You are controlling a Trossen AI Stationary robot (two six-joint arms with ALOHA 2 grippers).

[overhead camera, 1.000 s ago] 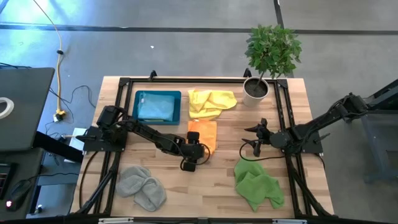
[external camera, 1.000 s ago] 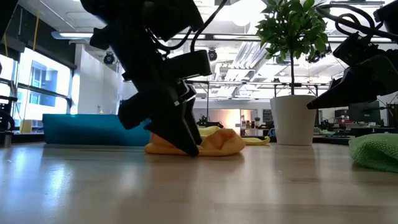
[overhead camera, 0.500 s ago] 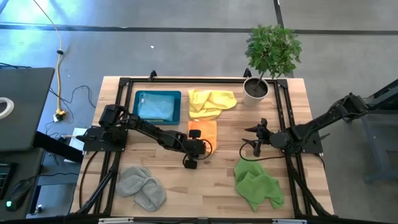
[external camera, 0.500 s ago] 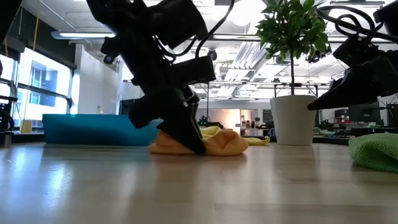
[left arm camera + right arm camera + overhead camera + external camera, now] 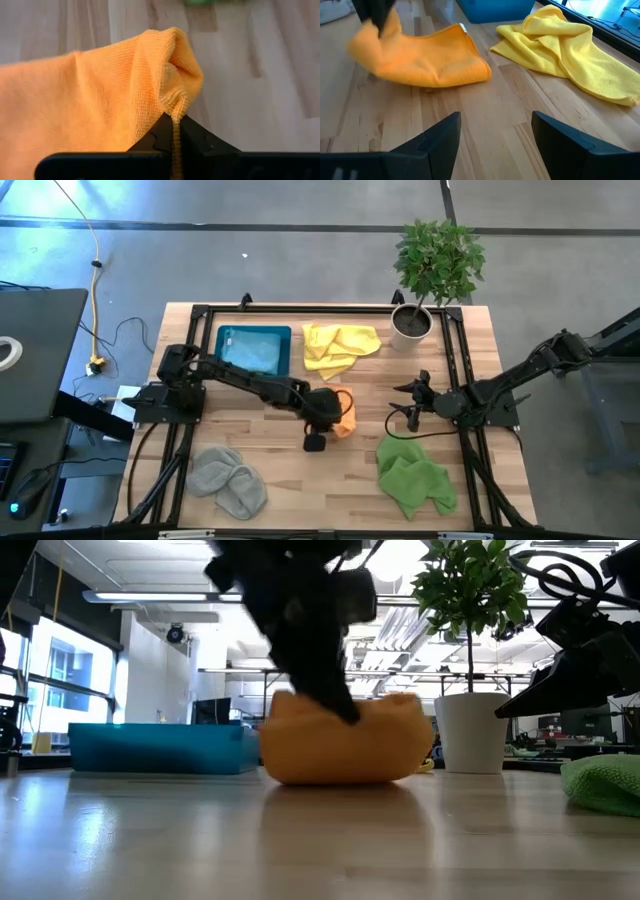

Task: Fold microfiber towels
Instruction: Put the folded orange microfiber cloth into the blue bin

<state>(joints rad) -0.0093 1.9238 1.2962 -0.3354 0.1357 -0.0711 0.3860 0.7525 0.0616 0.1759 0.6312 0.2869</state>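
Risk, we think: the left claw (image 5: 172,131) pinches only an edge of the orange towel (image 5: 343,412) mid-counter; it could slip free and flop unfolded. Right claw (image 5: 492,134) waits, released.

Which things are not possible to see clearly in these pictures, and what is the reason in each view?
- High view: the left gripper covers the middle of the orange towel.
- Low view: the left arm is blurred; the green towel is cut by the picture's edge.
- Left wrist view: the orange towel hides part of the table behind.
- Right wrist view: the teal tray is cut off by the edge.
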